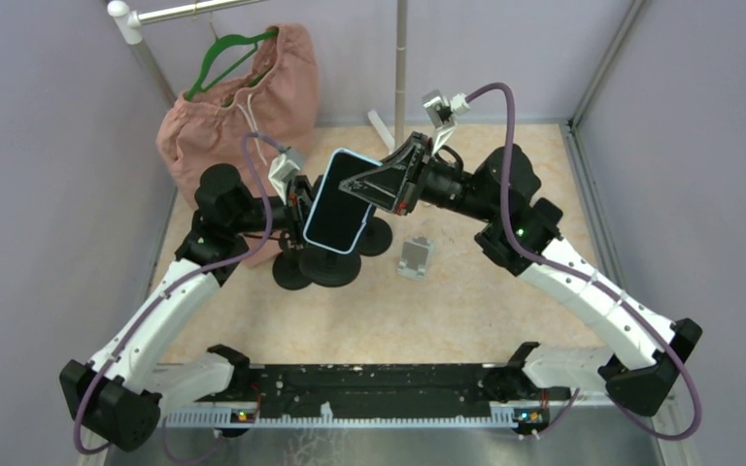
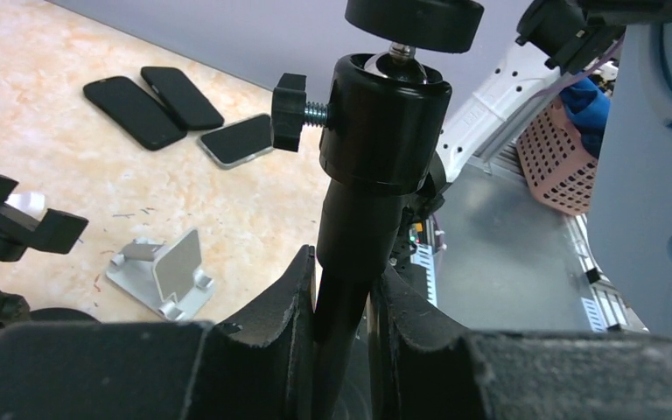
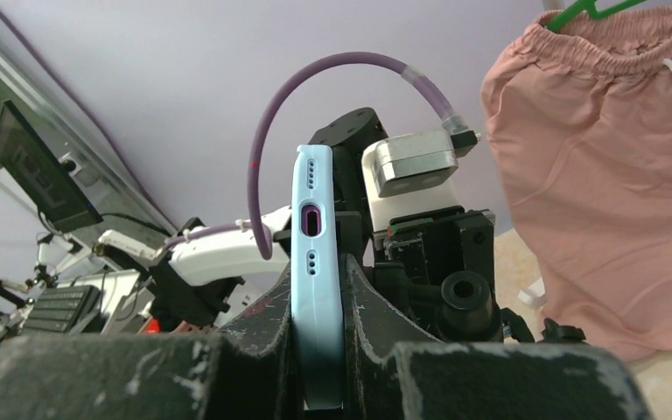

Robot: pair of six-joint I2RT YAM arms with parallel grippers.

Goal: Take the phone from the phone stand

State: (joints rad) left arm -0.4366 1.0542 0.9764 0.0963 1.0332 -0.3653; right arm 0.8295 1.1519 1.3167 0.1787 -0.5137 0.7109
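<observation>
At the centre of the top view the phone stood tilted above the black phone stand; whether it had cleared the cradle could not be told. The right tool was closed on the phone's faces at its port end, and the left tool was clamped around the stand's stem below the ball joint. Doing this well likely meant bracing the stand firmly while drawing the phone straight out, without twisting.
</observation>
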